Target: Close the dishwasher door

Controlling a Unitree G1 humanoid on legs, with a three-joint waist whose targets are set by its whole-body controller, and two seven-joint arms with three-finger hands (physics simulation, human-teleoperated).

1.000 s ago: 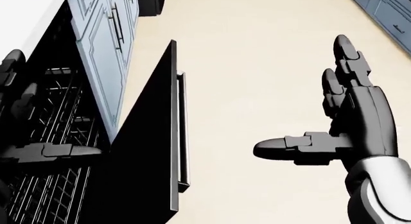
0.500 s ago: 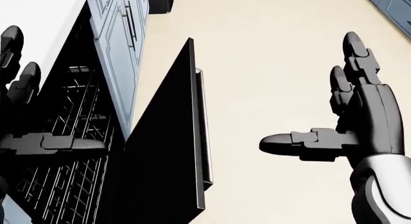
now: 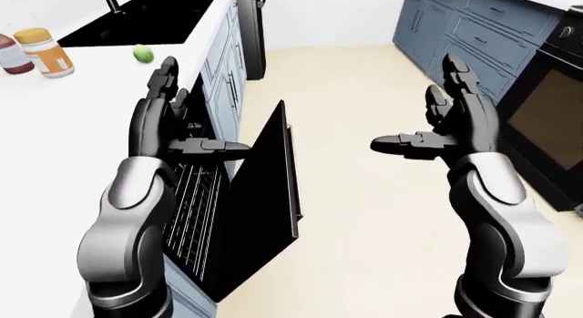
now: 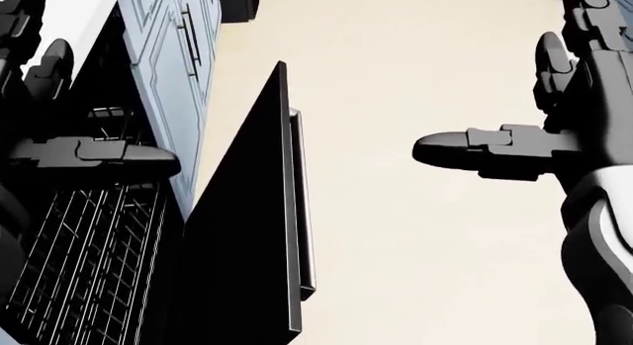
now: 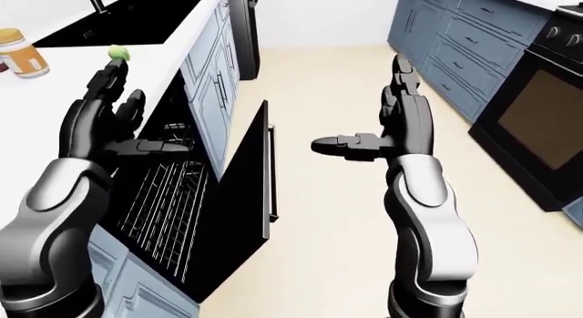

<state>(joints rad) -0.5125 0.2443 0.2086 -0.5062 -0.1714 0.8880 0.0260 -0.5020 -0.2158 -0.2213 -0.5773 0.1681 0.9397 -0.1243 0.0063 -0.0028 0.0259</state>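
I have both arms raised ahead of me, and neither hand touches anything. My left hand is spread, two fingers pointing up and the thumb jutting out to the right; in the left-eye view it hangs over the edge of the white counter, above the open dishwasher cavity. My right hand is spread the same way, fingers up and thumb pointing left, over the bare cream floor, well to the right of the appliance.

The dishwasher door stands between my two hands and lower down. It is a black panel, hinged at the bottom and partly open, leaning out from the cabinet run toward the right. Its bar handle runs along the outer face near the top edge, seen best in the head view. Behind the door, the wire rack shows in the dark cavity. My right thumb points toward the door but stays well apart from it.

On the counter at far left sit an orange-labelled jar, part of a red-labelled container and a small green fruit, near a black sink. Blue cabinets line the far right, with a black oven beside them.
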